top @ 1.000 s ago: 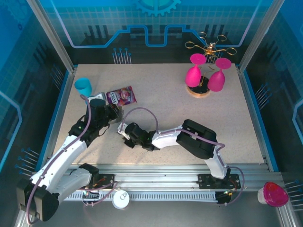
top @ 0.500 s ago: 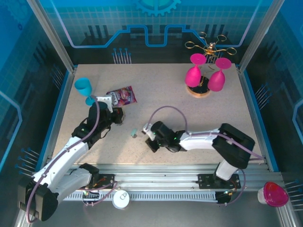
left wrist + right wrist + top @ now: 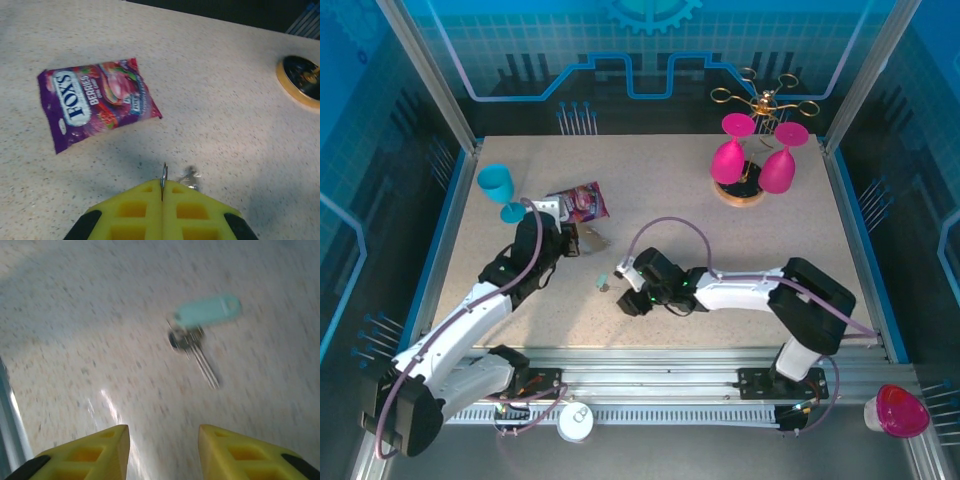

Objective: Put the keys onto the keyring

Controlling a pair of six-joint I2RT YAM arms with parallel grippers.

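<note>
Keys (image 3: 192,340) lie on the worktop (image 3: 75,315) just ahead of the right end effector (image 3: 162,445), which is spread and empty. Their blades slant back toward it, tagged end farthest. The left end effector (image 3: 162,189), farther off, is pinching the keyring (image 3: 163,174).

Keys (image 3: 604,282) lie on the table (image 3: 720,230), nearer than the snack packet (image 3: 582,200)

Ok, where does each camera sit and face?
Top external: above and behind the bases, looking down on the table; both arms show.
Left wrist: looks past the shut left gripper, pinching a thin metal ring, to the snack packet.
Right wrist: looks past the open right gripper at the keys.
Shared: top also shows packet and keys.
</note>
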